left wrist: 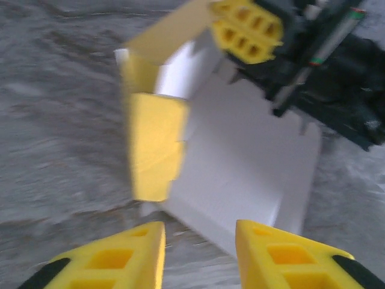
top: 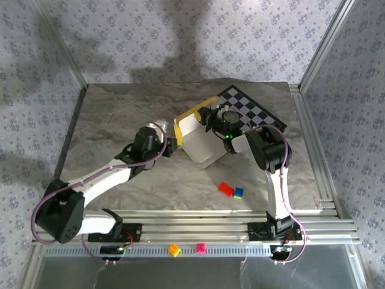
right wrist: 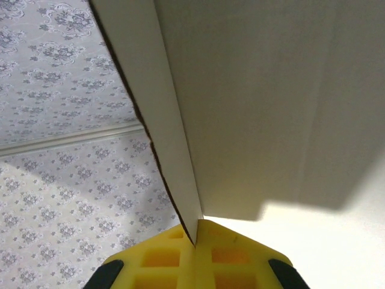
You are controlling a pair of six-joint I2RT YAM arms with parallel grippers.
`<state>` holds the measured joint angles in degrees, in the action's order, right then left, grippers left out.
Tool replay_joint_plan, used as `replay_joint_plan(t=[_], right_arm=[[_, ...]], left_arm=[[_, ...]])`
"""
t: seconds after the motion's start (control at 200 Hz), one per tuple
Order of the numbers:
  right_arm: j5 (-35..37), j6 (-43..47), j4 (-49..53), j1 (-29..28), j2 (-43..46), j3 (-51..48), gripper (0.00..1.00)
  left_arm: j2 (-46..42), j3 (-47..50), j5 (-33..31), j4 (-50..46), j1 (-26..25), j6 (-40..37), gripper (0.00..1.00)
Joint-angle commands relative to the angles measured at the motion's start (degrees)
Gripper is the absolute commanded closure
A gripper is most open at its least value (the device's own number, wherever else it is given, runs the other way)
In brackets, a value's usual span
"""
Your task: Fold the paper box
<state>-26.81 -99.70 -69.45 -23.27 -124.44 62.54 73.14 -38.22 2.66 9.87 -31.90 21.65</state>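
The right claw [right wrist: 195, 236] is pinched tight on a white panel edge of the paper box [left wrist: 240, 162]. The left claw [left wrist: 200, 244], at the bottom of the frame, gapes partly and grips nothing.

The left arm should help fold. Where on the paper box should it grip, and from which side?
Likely the upright yellow flap of the paper box: thin, standing, facing the left gripper. Approach from the left; the right gripper pinches the far wall.
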Motion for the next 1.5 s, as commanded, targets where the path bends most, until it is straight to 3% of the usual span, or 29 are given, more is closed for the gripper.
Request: replay_joint_plan(t=[0.0,0.1,0.24,0.47,0.785,1.224,1.494], right_arm=[[0.9,-0.7,1.6,0.4,0.1,1.2,1.0],[1.0,-0.8,1.6,0.2,0.2,1.3,1.0],[1.2,-0.9,1.8,0.1,0.3,1.3,1.0],[1.6,-1.1,1.9,0.0,0.4,1.4,1.0],[1.6,-1.4,1.9,0.1,0.5,1.8,1.0],[2.3,-1.5,2.1,-0.4,0.9,1.8,1.0],[2.6,-1.5,2.0,-0.6,1.3,1.5,1.0]], left_arm=[[-0.5,2.6,-0.4,0.7,4.3,-4.8,0.7],[4.3,2.6,3.8,5.9,7.4,-6.5,0.71],[12.5,-1.7,8.9,10.9,7.3,-8.4,0.67],[20.5,-7.9,8.7,14.2,5.3,-8.5,0.64],[24.5,-11.6,9.0,13.9,4.7,-8.3,0.65],[27.6,-14.9,1.6,12.0,1.7,-5.5,0.59],[29.8,-18.3,-6.3,7.5,0.0,-4.3,0.63]])
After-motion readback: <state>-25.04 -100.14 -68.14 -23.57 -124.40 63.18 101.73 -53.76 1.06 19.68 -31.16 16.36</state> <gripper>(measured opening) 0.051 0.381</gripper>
